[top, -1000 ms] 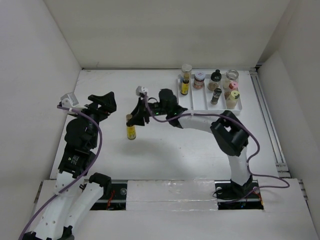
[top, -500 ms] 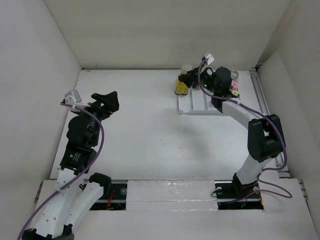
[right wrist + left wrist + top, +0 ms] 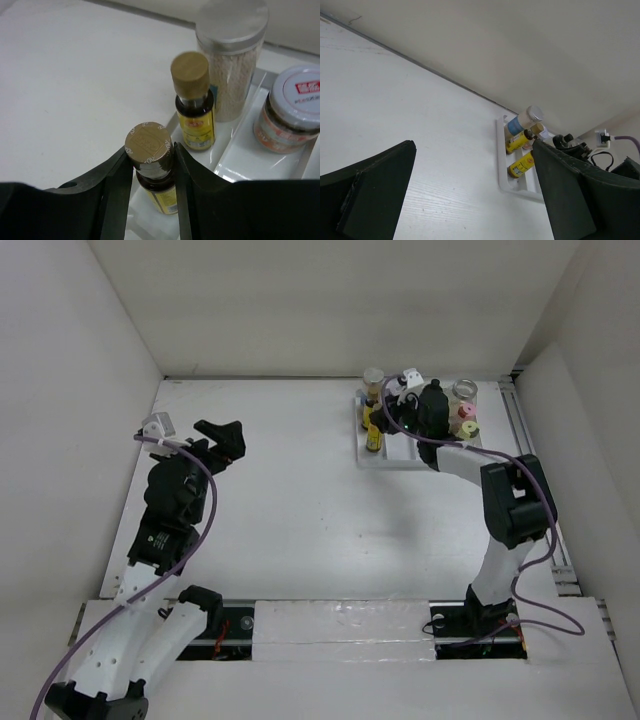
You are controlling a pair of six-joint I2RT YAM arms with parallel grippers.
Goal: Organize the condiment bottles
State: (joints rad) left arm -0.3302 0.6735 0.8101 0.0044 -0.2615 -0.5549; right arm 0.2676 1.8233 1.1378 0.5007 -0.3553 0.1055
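— How does our right gripper stand?

— Its jaws are narrowed onto a small bottle, one finger on each side of the neck just under the brown cap. The bottle is upright and has a yellow label. We cannot read the embossed marks on its cap.

— Is it resting on anything?

— We cannot tell, because the fingers hide its foot. It sits at the near end of the outer channel of the white tray.

— And the arm?

— In the top view our right arm rises from its base and bends at the elbow. The forearm reaches back and across to the tray's left side.

— What stands around the bottle?

— Just behind it is a second bottle with a tan cap and a yellow label, its print too small for us. Behind that is a tall jar with a silver lid and pale grains inside. In the next channel is a squat jar. Its white lid bears red characters we cannot make out.

— Our left gripper?

— It is spread wide and holding nothing. It is raised over the left part of the table, well apart from the tray and facing it.
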